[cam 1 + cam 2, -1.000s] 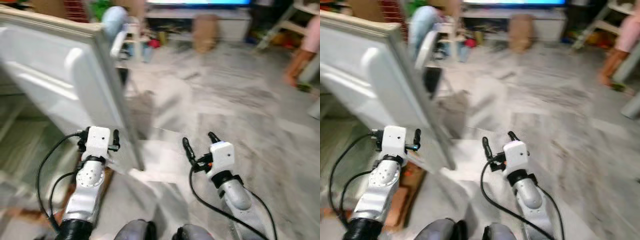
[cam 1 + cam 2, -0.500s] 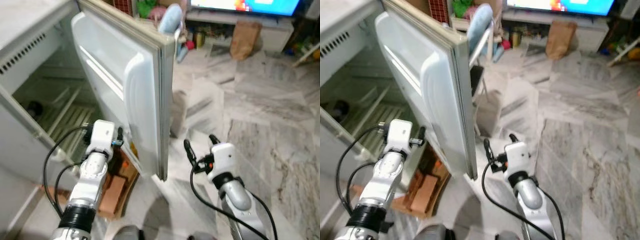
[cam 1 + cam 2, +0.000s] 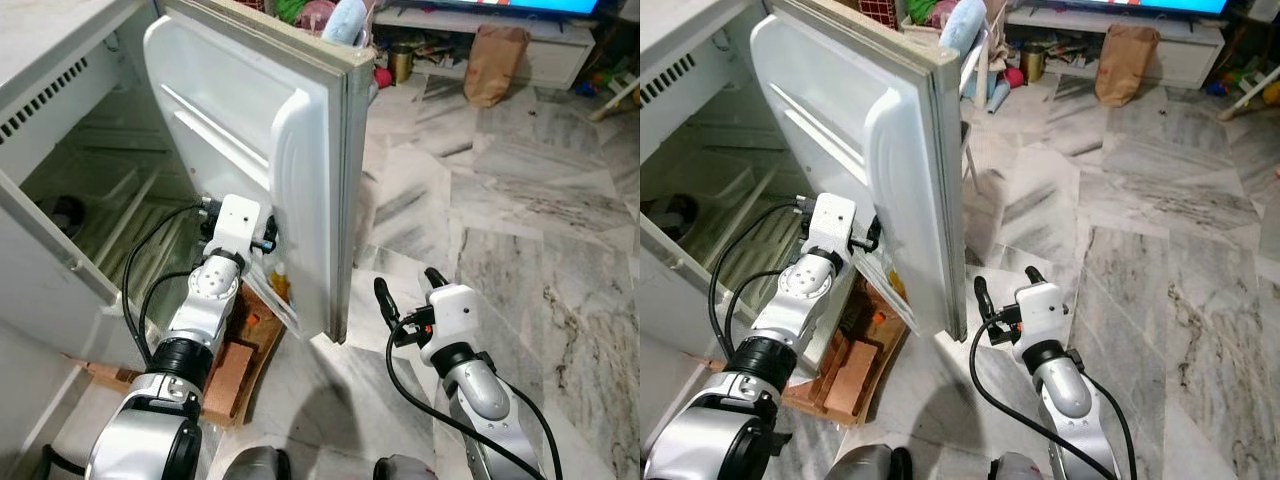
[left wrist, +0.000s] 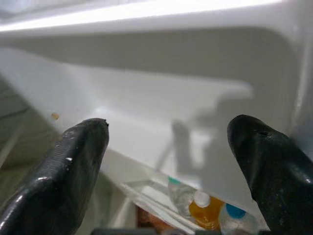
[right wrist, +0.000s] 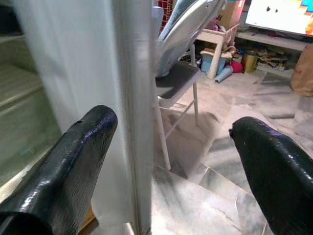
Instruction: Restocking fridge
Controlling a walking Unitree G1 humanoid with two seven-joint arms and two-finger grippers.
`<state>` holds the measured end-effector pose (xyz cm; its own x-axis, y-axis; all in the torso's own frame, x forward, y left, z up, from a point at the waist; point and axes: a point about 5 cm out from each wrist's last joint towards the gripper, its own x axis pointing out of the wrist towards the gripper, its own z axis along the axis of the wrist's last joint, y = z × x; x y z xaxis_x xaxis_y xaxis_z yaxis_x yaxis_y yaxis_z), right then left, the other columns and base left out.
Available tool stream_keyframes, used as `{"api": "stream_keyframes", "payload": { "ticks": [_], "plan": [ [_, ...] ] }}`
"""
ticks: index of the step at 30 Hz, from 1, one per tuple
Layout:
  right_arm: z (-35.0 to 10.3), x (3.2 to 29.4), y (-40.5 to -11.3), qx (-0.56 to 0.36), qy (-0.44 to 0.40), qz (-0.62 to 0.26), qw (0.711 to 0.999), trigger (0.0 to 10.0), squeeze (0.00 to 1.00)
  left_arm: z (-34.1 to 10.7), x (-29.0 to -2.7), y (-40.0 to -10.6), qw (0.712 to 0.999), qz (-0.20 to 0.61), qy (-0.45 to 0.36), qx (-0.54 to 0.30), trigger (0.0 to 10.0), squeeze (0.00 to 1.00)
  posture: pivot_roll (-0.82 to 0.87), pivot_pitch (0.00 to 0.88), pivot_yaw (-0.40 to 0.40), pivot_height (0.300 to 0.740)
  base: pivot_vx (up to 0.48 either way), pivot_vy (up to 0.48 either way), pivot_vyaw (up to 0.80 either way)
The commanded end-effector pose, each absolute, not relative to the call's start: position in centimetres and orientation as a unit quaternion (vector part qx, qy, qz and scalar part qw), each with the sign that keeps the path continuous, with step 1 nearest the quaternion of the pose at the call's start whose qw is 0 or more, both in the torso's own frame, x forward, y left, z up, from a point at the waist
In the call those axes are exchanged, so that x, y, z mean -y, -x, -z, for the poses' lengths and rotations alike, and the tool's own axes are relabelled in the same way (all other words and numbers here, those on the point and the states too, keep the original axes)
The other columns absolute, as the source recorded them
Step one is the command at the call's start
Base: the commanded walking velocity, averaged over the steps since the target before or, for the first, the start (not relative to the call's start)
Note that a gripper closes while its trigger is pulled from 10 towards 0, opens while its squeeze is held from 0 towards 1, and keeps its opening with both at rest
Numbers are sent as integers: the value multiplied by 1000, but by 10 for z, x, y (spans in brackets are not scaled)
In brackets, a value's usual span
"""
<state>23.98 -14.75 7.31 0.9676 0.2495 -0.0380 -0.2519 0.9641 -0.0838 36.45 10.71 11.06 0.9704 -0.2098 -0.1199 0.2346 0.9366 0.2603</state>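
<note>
- Fridge door stands wide open; fridge interior shelves sit beyond the left gripper.
- Left gripper raised against the door's inner face, fingers spread wide, holding nothing.
- Just past the left gripper, low in the door, a rack holds small bottles: orange one with white cap, clear ones beside it.
- Right gripper hangs over the marble floor near the door's outer edge, fingers well apart, empty.
- Folding chair beyond the right gripper, behind the door edge.
- Brown paper bag far ahead on the floor.
</note>
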Motion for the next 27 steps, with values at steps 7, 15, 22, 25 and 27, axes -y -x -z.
{"api": "stream_keyframes", "payload": {
  "ticks": [7, 15, 22, 25, 27],
  "plan": [
    [-75, 146, -241, -11, 46, -120, 992, 10000, 0, -150, 16, -356, 934, 318, -163, 31, 10000, 0, -31, 94, 52, 740, 0, 0, 0],
    [-73, 149, -238, -14, 47, -110, 993, 10000, 0, -138, -23, -368, 958, 235, -163, 16, 10000, 0, -20, 102, 59, 740, 0, 0, 0],
    [-71, 148, -240, -17, 47, -111, 993, 10000, 0, -114, -92, -368, 980, 137, -144, -10, 10000, 0, 0, 107, 41, 740, 0, 0, 0],
    [-72, 147, -241, -17, 47, -113, 992, 10000, 0, -100, -113, -358, 985, 110, -132, -13, 10000, 0, 4, 111, 37, 740, 0, 0, 0],
    [-72, 147, -241, -17, 47, -113, 992, 10000, 0, -98, -114, -356, 985, 108, -132, -13, 10000, 0, 4, 111, 37, 740, 0, 0, 0]
  ]
}}
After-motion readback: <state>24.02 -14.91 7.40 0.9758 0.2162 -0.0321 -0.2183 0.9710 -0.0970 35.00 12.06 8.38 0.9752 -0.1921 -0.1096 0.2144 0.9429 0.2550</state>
